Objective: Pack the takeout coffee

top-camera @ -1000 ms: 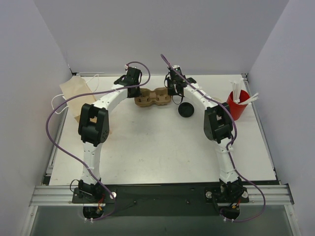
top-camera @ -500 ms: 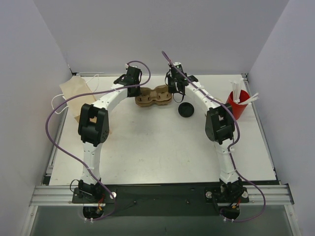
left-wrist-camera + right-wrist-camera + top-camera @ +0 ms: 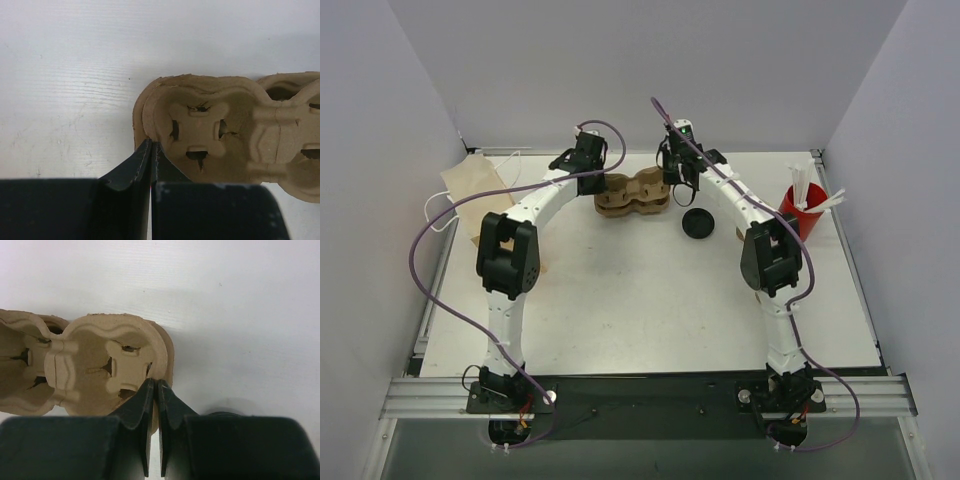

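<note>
While 2 arms are reaching to the far side, pulp carrier (image 3: 632, 196): being lifted, right end higher, cup wells facing up, both wells showing empty.
Left gripper (image 3: 151, 145): pinching the carrier's left rim, fingers closed to a sliver on the thin pulp edge.
Right gripper (image 3: 153, 382): pinching the opposite rim, fingers pressed almost together on it.
Second rim: showing under the top one at both ends, so 2 trays are probably nesting; I cannot tell which layer each gripper is biting.
Kraft cup: probably the brown bits showing beside the right elbow; the rest hiding behind the arm.
Black lid (image 3: 696, 223): lying flat on the table just right of the carrier, beside the right forearm.
Step in hand: likely readying the carrier, lifting or separating it, before the coffee is going in.
Doing it well: moving both wrists together and level, since pulp is likely tearing under a twist; if trays are nesting, 1 gripper is better holding down while the other is peeling straight up; swinging clear of the lid.
Paper bag (image 3: 470, 185): lying at the left edge, well apart from the carrier.
</note>
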### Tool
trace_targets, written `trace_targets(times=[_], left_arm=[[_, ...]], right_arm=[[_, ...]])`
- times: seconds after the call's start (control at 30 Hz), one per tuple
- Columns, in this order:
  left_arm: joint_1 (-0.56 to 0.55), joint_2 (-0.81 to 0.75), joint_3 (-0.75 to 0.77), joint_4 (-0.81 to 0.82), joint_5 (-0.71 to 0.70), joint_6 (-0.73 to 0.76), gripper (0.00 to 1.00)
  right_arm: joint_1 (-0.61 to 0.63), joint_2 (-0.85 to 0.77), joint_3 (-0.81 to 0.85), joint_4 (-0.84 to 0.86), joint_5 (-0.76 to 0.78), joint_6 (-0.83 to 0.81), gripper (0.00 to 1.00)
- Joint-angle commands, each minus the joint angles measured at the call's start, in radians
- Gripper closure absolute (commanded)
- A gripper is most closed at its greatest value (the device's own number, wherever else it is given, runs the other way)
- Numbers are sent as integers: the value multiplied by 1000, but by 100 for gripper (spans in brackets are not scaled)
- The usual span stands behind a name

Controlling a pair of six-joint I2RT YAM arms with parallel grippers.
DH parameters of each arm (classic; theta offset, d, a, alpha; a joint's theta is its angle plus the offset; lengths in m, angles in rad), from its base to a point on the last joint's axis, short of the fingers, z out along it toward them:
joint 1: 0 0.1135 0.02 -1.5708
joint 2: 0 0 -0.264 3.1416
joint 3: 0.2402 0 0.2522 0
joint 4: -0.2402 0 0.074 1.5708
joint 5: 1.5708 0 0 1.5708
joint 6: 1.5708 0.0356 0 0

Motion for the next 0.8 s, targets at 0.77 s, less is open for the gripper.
trace_targets(times=[0.77], left_arm=[[-299, -586, -673, 117, 6, -188, 100]], right_arm=[[77, -649, -823, -161, 137, 341, 73]])
